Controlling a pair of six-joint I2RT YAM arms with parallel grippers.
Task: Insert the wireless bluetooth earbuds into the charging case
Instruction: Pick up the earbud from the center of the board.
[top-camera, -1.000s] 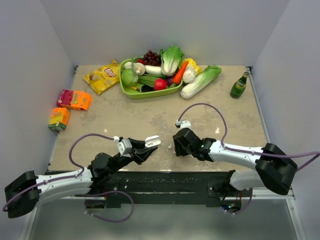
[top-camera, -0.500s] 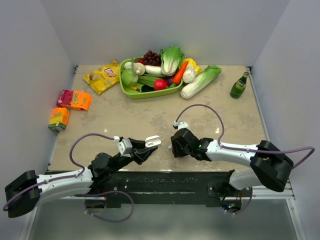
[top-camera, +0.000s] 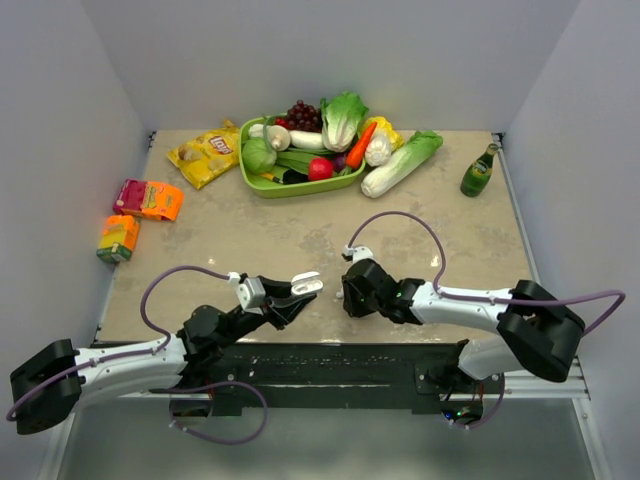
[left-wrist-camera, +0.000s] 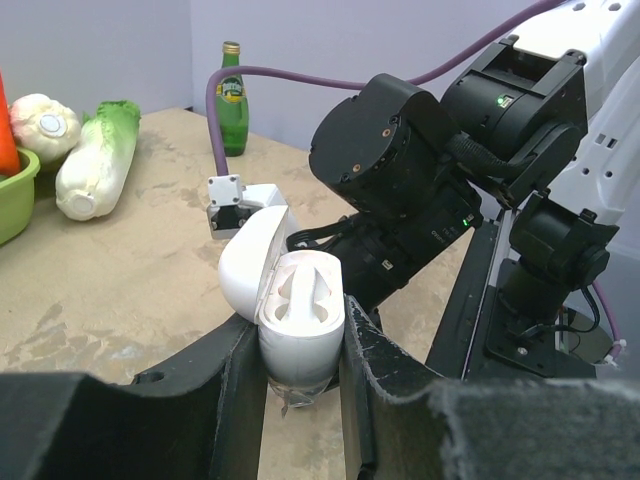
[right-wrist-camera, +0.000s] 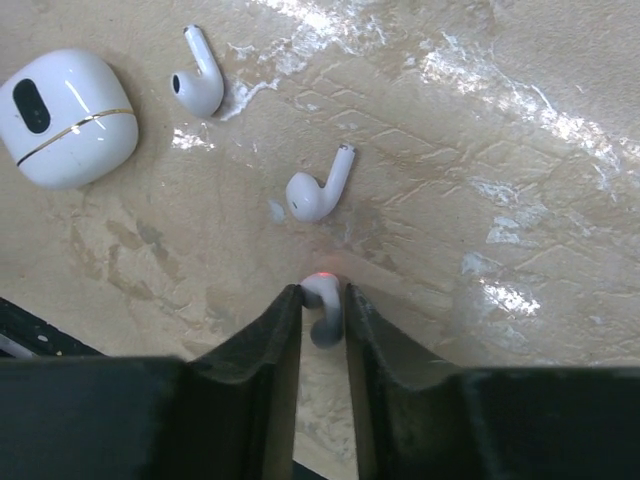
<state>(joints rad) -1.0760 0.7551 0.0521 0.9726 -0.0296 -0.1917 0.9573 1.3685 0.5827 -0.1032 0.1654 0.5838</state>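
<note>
My left gripper (left-wrist-camera: 300, 365) is shut on an open white charging case (left-wrist-camera: 300, 320), held above the table with its lid tipped back and its two sockets showing; from above the case (top-camera: 306, 285) sits near the table's front edge. My right gripper (right-wrist-camera: 323, 300) is down at the table, its two fingers pressed against both sides of a small white earbud (right-wrist-camera: 325, 312). Two more earbuds (right-wrist-camera: 200, 85) (right-wrist-camera: 318, 190) lie loose just beyond it. A second, closed white case (right-wrist-camera: 68, 118) rests at the left. From above, the right gripper (top-camera: 347, 296) is close to the right of the held case.
At the back stand a green basket (top-camera: 250, 180) of vegetables, a napa cabbage (top-camera: 400, 163), a chips bag (top-camera: 205, 152) and a green bottle (top-camera: 478, 172). Two orange boxes (top-camera: 148, 198) (top-camera: 118, 237) lie at the left edge. The right arm (left-wrist-camera: 400, 190) looms just behind the held case.
My right gripper has edged left and lower, and its jaws have narrowed onto an earbud. The left arm and its case have not moved.
</note>
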